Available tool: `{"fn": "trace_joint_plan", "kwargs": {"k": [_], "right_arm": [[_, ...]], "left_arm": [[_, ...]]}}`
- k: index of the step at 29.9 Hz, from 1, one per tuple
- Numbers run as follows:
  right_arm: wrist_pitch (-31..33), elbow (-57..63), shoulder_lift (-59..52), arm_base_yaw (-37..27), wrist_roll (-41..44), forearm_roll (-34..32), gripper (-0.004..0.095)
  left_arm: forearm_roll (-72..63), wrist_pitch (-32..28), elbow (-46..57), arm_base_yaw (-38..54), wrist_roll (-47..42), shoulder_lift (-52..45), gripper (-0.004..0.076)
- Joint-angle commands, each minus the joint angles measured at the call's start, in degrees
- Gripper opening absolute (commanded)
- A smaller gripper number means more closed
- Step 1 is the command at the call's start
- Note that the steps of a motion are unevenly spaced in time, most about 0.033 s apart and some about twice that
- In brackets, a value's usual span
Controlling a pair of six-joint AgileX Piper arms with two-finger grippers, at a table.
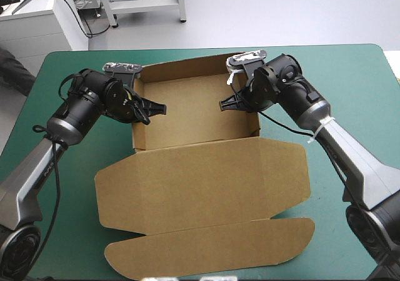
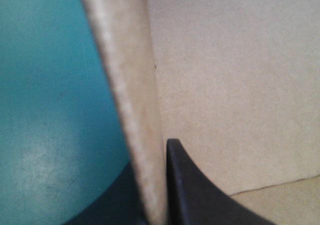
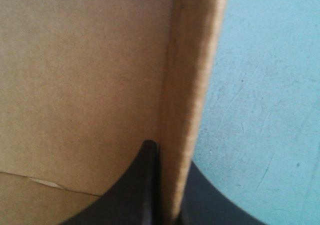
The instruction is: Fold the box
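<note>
The brown box [image 1: 200, 181] stands as an open tray at mid-table, with its lid and front flap lying flat toward the near edge. My left gripper [image 1: 152, 113] is shut on the tray's left wall [image 2: 127, 95]. One black finger [image 2: 195, 190] is inside the tray and the other outside. My right gripper [image 1: 226, 103] is shut on the right wall [image 3: 192, 85], again with one finger [image 3: 145, 185] inside. The tray floor [image 1: 194, 115] lies between the two grippers.
The teal-green cover [image 1: 350, 81] shows on both sides of the tray and beyond its far wall. The flat lid flap [image 1: 212, 246] reaches close to the table's near edge.
</note>
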Motion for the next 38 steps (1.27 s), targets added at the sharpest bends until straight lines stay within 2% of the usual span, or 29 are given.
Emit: {"fn": "trace_joint_plan", "kwargs": {"k": [1, 8, 17, 25, 33, 35, 38], "right_arm": [[-5.6, -1.6, -1.0, 0.6, -1.8, 4.2, -0.0017], [-6.3, -1.6, 3.1, -4.1, -2.3, 5.4, -0.0017], [-7.8, -1.6, 11.1, -10.0, -7.1, 11.5, -0.0017], [-7.9, -1.7, 18.1, -11.1, -9.5, 13.3, -0.0019], [-8.1, -3.1, 18.8, -11.1, -10.1, 13.1, -0.0019], [-7.2, -4.5, 18.8, -11.1, -10.1, 13.1, -0.0009], [-5.0, -7.3, 18.8, -11.1, -11.6, 13.3, 0.0063]], "left_arm": [[-3.8, -5.2, -3.9, -1.0, 1.8, 0.0, -0.0008], [-2.4, -6.0, -4.7, -0.8, 1.8, 6.7, -0.0008], [-2.6, -8.4, -4.7, -0.8, 1.8, 15.9, -0.0008], [-3.8, -9.8, -4.7, 0.7, 1.2, 21.4, -0.0008], [-4.7, -10.8, -4.7, 0.9, 3.1, 22.2, -0.0008], [-5.4, -10.1, -4.7, 0.9, 5.5, 22.2, 0.0006], [-7.2, -7.5, -4.7, 0.9, 10.5, 22.2, 0.0109]]}}
